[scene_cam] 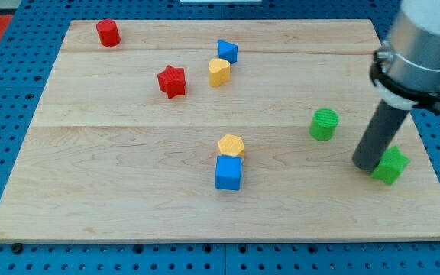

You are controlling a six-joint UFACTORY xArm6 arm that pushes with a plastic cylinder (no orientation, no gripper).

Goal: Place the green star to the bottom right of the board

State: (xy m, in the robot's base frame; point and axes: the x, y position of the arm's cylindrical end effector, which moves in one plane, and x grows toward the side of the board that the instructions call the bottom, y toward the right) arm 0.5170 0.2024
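The green star (392, 166) lies near the board's right edge, toward the view's bottom right. My tip (367, 164) rests on the board touching the star's left side. The dark rod rises from there to the grey arm body at the view's top right. A green cylinder (324, 124) stands up and to the left of my tip, apart from it.
A yellow hexagon (231, 145) sits against a blue cube (228, 173) at the board's middle bottom. A red star (172, 81), a yellow block (219, 72) and a blue block (227, 51) lie near the top middle. A red cylinder (108, 33) stands at the top left.
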